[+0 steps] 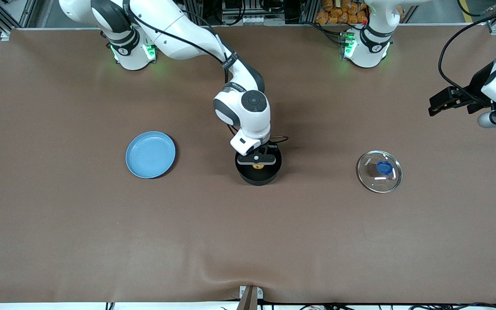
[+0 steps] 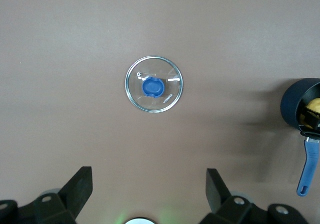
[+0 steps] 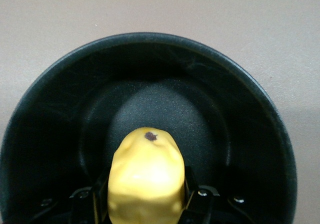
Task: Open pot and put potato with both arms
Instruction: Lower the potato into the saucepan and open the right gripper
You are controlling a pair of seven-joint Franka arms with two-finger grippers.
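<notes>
The glass lid (image 1: 379, 171) lies off, toward the left arm's end. The open pot (image 1: 258, 172) sits mid-table directly under the right gripper (image 1: 257, 163), which is releasing the potato (image 3: 146, 179) inside its rim. The left gripper (image 2: 149, 190), fingers spread, waits high over the lid.

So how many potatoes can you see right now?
1. The potato is between the right claw's opening fingers in the open pot. None elsewhere, though the pot's inside is partly hidden.

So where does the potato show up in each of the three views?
Front view: the potato is between the right gripper's fingers, inside the pot.
Left wrist view: a yellow sliver in the pot at the picture's edge.
Right wrist view: large, foreground, between the opening fingers in the pot.
Shared landmark: the pot.
</notes>
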